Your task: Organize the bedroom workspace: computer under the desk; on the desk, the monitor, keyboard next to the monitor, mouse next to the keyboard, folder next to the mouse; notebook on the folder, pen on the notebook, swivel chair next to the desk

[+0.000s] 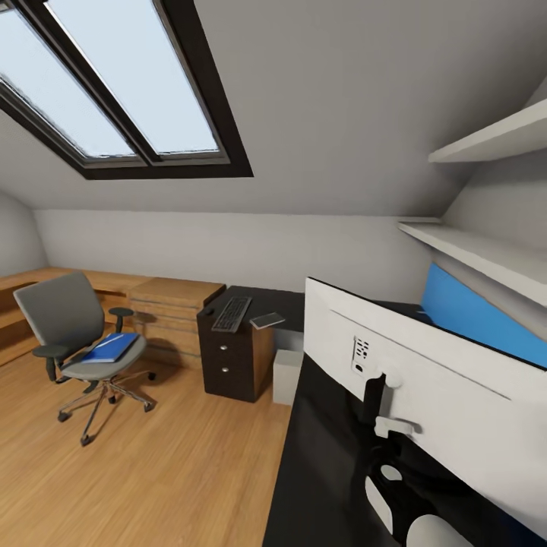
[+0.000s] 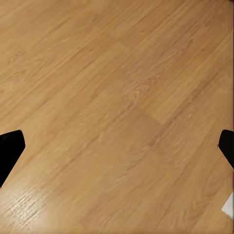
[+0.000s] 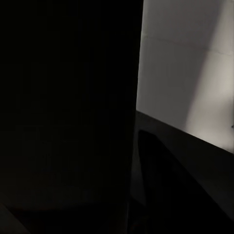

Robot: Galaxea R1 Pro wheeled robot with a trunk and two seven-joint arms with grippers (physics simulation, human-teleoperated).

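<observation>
Monitor (image 1: 425, 380): seen from behind, lower right, on the desk (image 1: 304, 456)
Folder (image 1: 112, 347): left lying on the swivel chair (image 1: 76, 342), left side
Keyboard (image 1: 232, 313): parked mid-frame on the desk
Left gripper (image 2: 117, 146): spread wide over the wood floor (image 2: 117, 97)
Right gripper: state can't be told

Left gripper (image 2: 117, 148): 2 matte black fingertips (image 2: 9, 148), angular, tapering, plain, no markings or cables.

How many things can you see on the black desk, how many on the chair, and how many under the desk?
On the desk: 4, the monitor, the keyboard, the notebook, the mouse
On the swivel chair: 1, the folder
Under the desk: 1, the computer
Total: 6
</observation>
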